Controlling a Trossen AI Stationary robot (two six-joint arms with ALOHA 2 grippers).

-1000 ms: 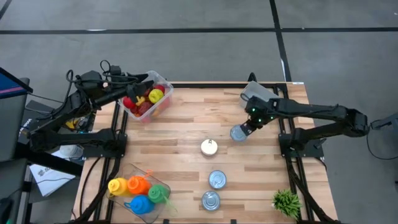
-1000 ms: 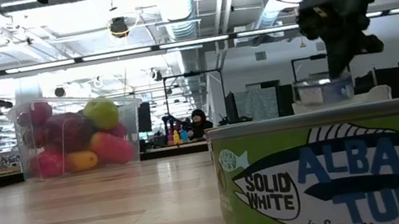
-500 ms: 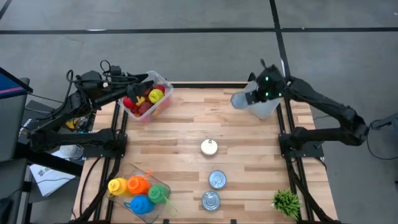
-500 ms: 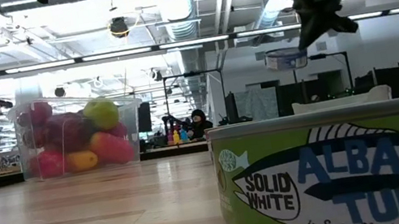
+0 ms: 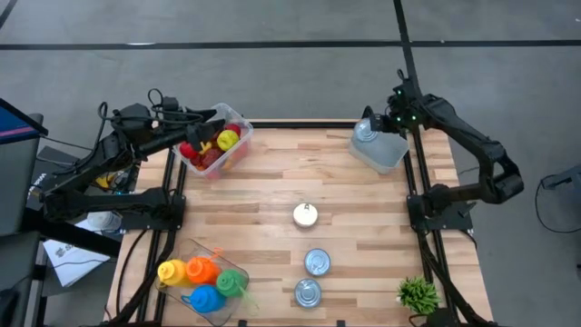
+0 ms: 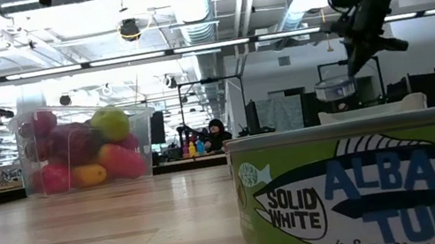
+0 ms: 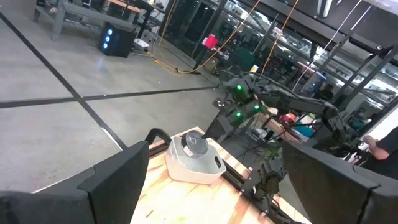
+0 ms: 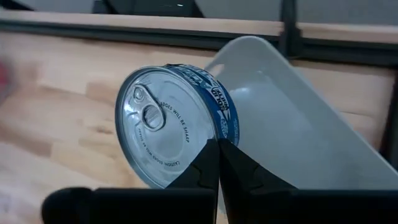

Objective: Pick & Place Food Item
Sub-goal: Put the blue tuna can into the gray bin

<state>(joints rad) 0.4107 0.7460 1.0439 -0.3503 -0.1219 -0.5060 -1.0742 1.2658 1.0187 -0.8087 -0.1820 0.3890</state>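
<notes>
My right gripper (image 5: 381,127) is shut on a silver tuna can with a blue label (image 8: 168,124) and holds it over the pale bin (image 5: 386,154) at the table's far right corner. The can also shows in the high view (image 5: 366,133) and in the low view (image 6: 336,90), below the gripper (image 6: 359,48). My left gripper (image 5: 211,125) waits open over the clear box of toy fruit (image 5: 213,145) at the far left; its fingers stand wide apart in the left wrist view (image 7: 217,205). My right gripper pinches the can at its rim (image 8: 211,144), on the side nearest the wrist, between its two fingers (image 8: 233,171). The fingers come slanting down from the table's right. The can is lifted clear above the bin (image 8: 298,130), its pull-tab lid up and a little tilted.
Three more cans stand on the table: one near the middle (image 5: 306,214) and two toward the near edge (image 5: 317,262) (image 5: 309,292). A clear tray of coloured toy bottles (image 5: 204,280) lies near left. A small plant (image 5: 418,295) stands near right. A green tuna can (image 6: 373,189) fills the low view.
My right gripper has lifted the can higher over the table's middle right, carried it toward the far right corner, and then lowered it a little over the pale bin. The can has stayed in the shut fingers throughout.
</notes>
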